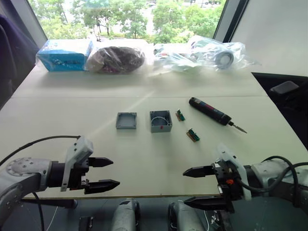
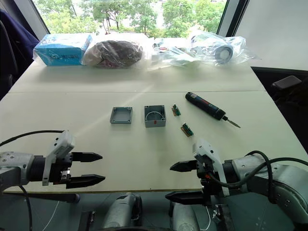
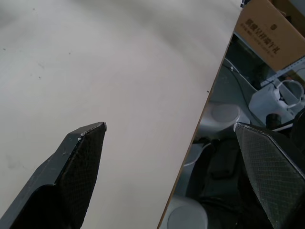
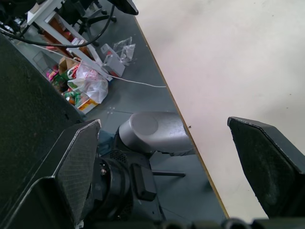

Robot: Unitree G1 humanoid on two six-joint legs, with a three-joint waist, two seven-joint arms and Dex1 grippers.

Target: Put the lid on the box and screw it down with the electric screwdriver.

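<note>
In the left eye view, the left gripper (image 1: 107, 173) reaches in from the left side, low over the near edge of the table (image 1: 57, 115). Its two black fingers are spread wide and hold nothing. The right gripper (image 1: 192, 187) comes in from the right side at the near edge, also wide apart and empty, with one finger over the table and the other beyond its edge. The lid (image 1: 126, 120) lies flat in the middle of the table, hollow side up, a shallow grey square. Just beside it on the right stands the box (image 1: 160, 121), deeper, open on top, with light wires inside. The two do not touch. Further right are two small green parts (image 1: 193, 135), and then the electric screwdriver (image 1: 214, 113), lying on its side, black with a red mark, its thin bit pointing to the right and toward the robot. All these things are well apart from both grippers. Plastic bags (image 1: 211, 53) and a blue package (image 1: 65, 54) lie along the far edge.

In the left wrist view, the fingers (image 3: 78, 167) stand wide, one over the pale table top and one past the table edge.

In the right wrist view, the fingers (image 4: 269, 162) are likewise wide, on either side of the table edge.
</note>
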